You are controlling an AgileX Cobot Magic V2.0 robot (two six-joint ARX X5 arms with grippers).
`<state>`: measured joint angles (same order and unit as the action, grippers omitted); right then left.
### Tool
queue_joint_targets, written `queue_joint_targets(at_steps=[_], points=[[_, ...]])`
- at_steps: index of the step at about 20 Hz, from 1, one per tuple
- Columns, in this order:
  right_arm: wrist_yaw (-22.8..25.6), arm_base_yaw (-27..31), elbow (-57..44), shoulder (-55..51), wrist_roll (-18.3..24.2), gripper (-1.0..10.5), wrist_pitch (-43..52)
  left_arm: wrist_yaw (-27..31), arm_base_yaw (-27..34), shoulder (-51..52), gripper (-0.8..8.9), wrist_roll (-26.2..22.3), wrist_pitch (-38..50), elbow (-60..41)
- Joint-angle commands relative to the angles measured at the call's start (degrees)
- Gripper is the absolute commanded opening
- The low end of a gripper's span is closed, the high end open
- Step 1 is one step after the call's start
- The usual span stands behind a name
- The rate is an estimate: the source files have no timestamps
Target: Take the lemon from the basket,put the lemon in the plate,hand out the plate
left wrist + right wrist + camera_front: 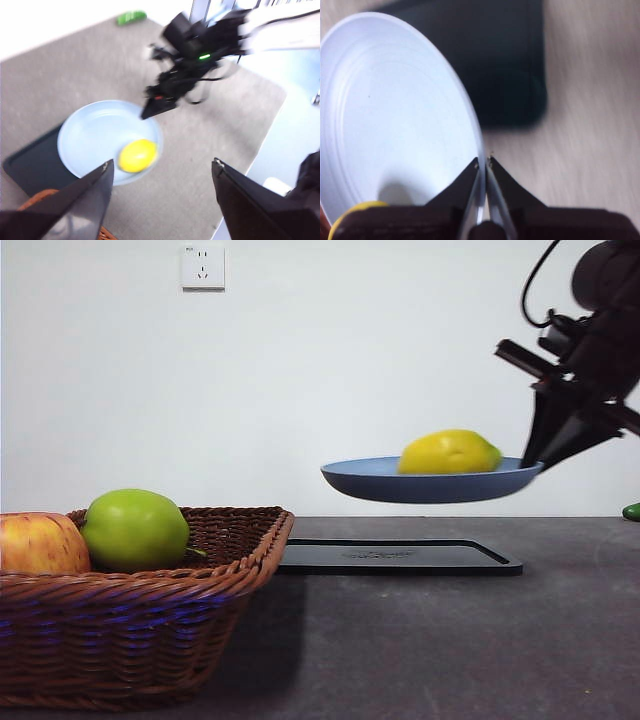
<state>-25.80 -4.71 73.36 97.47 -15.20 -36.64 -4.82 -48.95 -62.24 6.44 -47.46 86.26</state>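
Note:
The light-blue plate hangs in the air above the black tray, and the yellow lemon lies on it. My right gripper is shut on the plate's rim at the right side. In the left wrist view the plate carries the lemon near its edge, with the right gripper pinching the rim. My left gripper is open, high above and holding nothing. The wicker basket stands at the front left.
A green apple and a red-yellow apple sit in the basket. The flat black tray lies on the table under the plate. A small green object rests at the far right edge.

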Motion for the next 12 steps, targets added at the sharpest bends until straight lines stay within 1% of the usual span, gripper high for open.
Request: queue_joint_targets(at_steps=[1, 4, 6, 9, 12], points=[[-1.18, -0.09, 6.86, 5.03, -0.92, 0.0, 0.15, 0.17, -0.46, 1.46, 3.37, -0.66, -0.63, 1.14], [-1.2, -0.07, 14.23, 11.8, -1.68, 0.0, -0.66, 0.22, -0.46, 2.58, 3.37, -0.66, -2.25, 1.11], [-1.16, -0.07, 17.4, 15.54, -1.92, 0.0, -1.18, 0.28, -0.46, 2.54, 3.37, -0.66, -3.5, 1.14], [-1.18, -0.07, 19.98, 20.22, -2.14, 0.0, -1.14, 0.24, -0.46, 2.08, 3.37, -0.63, -4.09, 1.14], [-1.09, 0.11, 20.48, 23.17, -2.08, 0.0, -1.11, 0.31, -0.46, 1.75, 3.37, -0.57, -4.13, 1.11]])
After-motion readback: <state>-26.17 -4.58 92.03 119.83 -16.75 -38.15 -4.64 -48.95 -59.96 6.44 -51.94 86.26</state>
